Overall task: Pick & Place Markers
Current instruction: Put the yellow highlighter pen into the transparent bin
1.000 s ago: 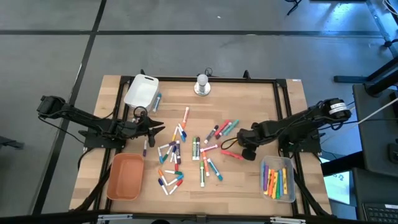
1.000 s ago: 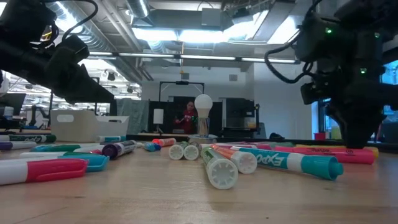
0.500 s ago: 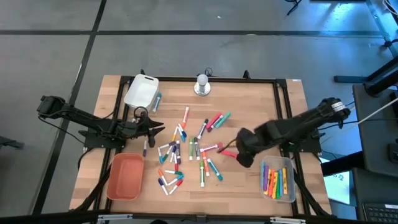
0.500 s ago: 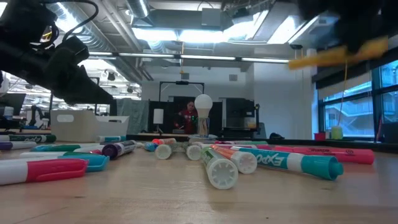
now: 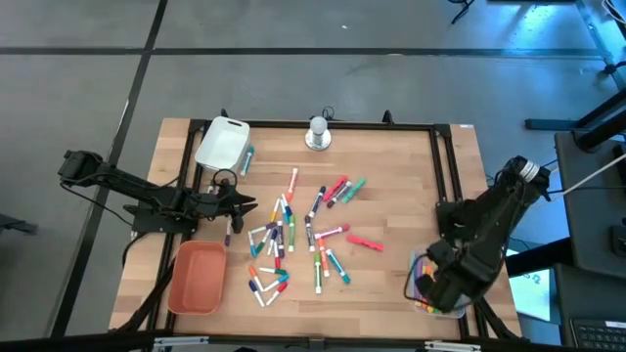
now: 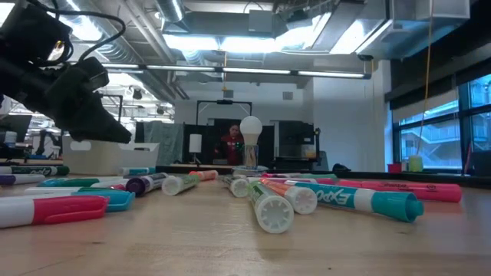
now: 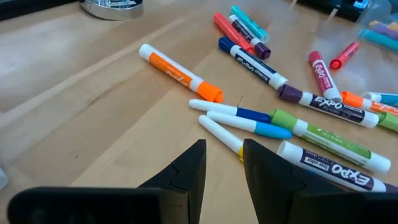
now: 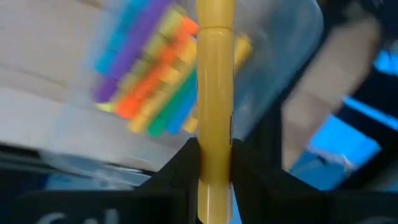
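Note:
Markers (image 5: 293,235), white-barrelled and coloured, lie scattered flat on the middle of the wooden table, and show close up in the low view (image 6: 268,203). My left gripper (image 7: 225,163) hovers at the left edge of the pile (image 5: 246,203), open by a narrow gap with nothing between its fingers. My right gripper (image 8: 214,149) is over the clear tray (image 5: 442,293) at the table's near right corner, shut on a yellow marker (image 8: 214,74). Several coloured markers (image 8: 149,74) lie in that tray. My right gripper pinches the yellow marker between its two fingers on the barrel (image 8: 214,155), one finger (image 8: 185,168) on each side. The marker is lifted clear above the clear tray, with its capped end (image 8: 215,12) reaching out past the fingertips.
An orange tray (image 5: 196,277) sits at the near left and a white tray (image 5: 222,142) at the far left. A white bulb on a metal base (image 5: 318,134) stands at the far edge. A red marker (image 5: 364,242) lies apart, with bare wood around it.
My right gripper has risen from the right side of the pile with the yellow marker and swung to the table's near right corner, over the clear tray. A few markers beside where it stood have slid toward the far edge.

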Action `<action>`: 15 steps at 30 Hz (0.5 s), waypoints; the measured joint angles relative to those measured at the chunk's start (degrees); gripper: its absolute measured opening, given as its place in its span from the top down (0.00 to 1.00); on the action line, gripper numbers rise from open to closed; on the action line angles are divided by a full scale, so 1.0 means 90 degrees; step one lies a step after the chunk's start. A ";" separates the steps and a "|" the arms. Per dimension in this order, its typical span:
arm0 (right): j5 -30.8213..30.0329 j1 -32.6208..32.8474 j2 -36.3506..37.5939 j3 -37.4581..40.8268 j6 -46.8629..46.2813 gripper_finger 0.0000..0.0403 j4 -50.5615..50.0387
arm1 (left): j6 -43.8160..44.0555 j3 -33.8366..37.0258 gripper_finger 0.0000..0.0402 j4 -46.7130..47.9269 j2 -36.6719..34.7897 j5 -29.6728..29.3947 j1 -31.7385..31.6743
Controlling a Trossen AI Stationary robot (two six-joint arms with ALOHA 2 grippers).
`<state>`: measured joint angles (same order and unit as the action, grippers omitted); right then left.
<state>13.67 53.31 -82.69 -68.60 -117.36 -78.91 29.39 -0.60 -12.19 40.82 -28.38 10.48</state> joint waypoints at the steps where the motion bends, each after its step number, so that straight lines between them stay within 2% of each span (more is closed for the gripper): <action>1: 0.0190 0.0107 -0.0059 0.0067 -0.0227 0.81 0.0041 | 0.0010 0.0000 0.75 0.0000 0.0000 0.0000 0.0000; 4: 0.0243 0.0357 -0.0272 0.0232 -0.0714 0.81 0.0261 | 0.0007 0.0000 0.75 0.0000 0.0000 0.0000 0.0000; 11: 0.0078 0.0367 -0.0517 0.0377 -0.0624 0.79 0.0732 | -0.0008 0.0000 0.75 0.0000 0.0000 -0.0211 0.0000; 15: 0.0053 0.0339 -0.0523 0.0377 -0.0569 0.73 0.0736 | -0.0008 0.0000 0.75 0.0000 0.0000 -0.0211 0.0000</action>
<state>14.15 56.36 -87.39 -65.21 -122.48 -72.29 29.32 -0.60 -12.19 40.82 -30.28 10.48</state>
